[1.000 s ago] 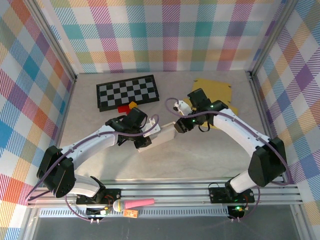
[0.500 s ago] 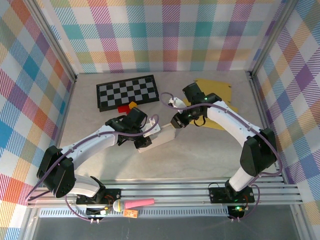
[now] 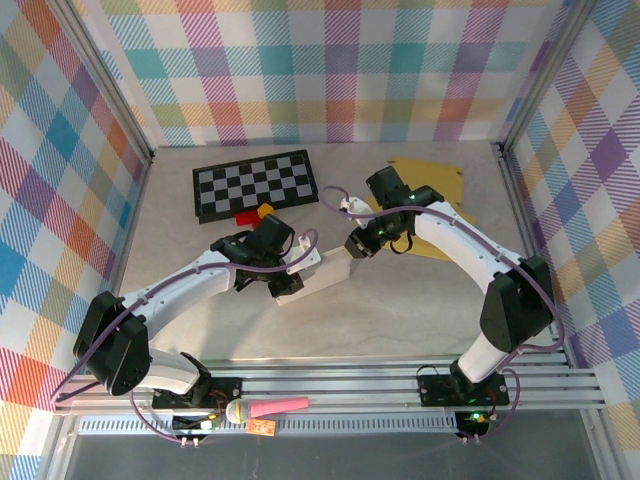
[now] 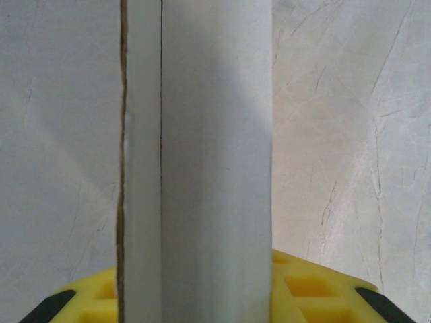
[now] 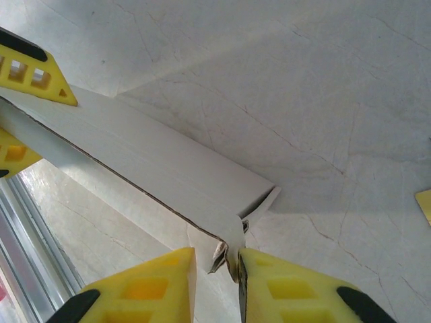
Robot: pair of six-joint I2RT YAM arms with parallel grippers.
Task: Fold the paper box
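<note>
I get bright, even light from above, and my top view is sharp edge to edge. On the right wrist camera the paper box throws a soft grey shadow across the pale table beside it.

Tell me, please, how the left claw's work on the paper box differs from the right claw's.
The left claw spans the paper box across its width at one end; the right claw is still closing on a thin flap at the other. The left claw's fingers stand wide apart; the right claw's nearly meet. Both have yellow fingers.
</note>
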